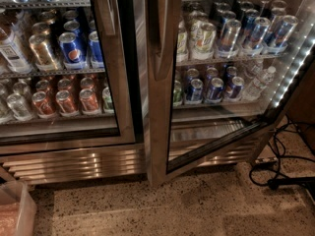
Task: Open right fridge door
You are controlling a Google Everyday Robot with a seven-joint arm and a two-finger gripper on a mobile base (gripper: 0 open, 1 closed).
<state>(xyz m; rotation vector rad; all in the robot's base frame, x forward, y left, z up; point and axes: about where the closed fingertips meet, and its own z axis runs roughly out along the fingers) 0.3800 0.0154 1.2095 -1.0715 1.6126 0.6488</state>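
The right fridge door (158, 112) stands ajar. Its wide steel stile swings out toward me and its lower edge runs back at an angle to the hinge side at the right. The long bowed handle (163, 38) runs down the stile near the top. Behind the pane and in the gap I see shelves of blue and silver cans (214, 88). My gripper is out of view, and no arm shows anywhere.
The left glass door (120, 82) is shut in front of Pepsi and orange cans. Black cables (278, 173) lie on the speckled floor at the right. A clear plastic bin (15, 213) sits at the bottom left. A lit strip (293, 68) lines the fridge's right wall.
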